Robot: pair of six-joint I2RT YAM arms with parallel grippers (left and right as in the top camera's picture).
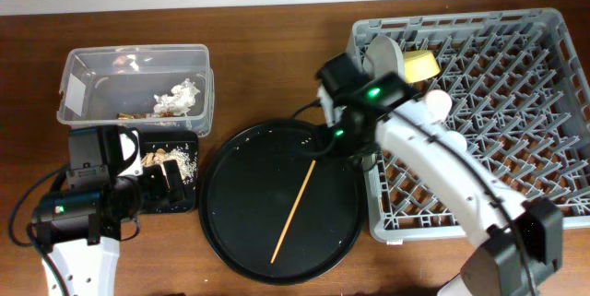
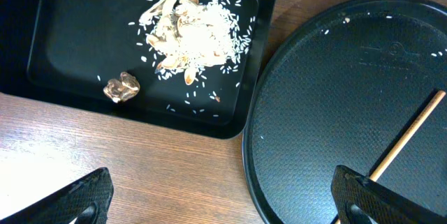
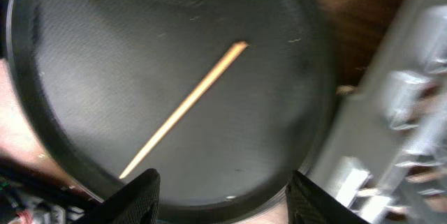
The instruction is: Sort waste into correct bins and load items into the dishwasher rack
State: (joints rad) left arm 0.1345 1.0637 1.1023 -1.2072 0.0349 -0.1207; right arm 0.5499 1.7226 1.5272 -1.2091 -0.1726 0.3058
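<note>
One wooden chopstick (image 1: 295, 208) lies on the large round black tray (image 1: 230, 231); it also shows in the right wrist view (image 3: 185, 109) and the left wrist view (image 2: 408, 137). My right gripper (image 1: 347, 145) (image 3: 227, 199) is open and empty above the round tray's right rim, next to the grey dishwasher rack (image 1: 498, 167). The rack holds a pale grey plate (image 1: 383, 56) and a yellow bowl (image 1: 420, 65). My left gripper (image 1: 166, 185) (image 2: 223, 203) is open and empty by the shallow black tray (image 2: 63, 63), which holds tan food scraps (image 2: 192, 32) and a brown wrapper (image 2: 122, 88). The cups are hidden.
The clear tub (image 1: 83, 61) at the back left holds white tissue (image 1: 177, 100) and small bits. The round tray (image 2: 328, 105) sits between the black tray and the rack (image 3: 412, 112). The table's brown wood (image 2: 160, 175) shows in front.
</note>
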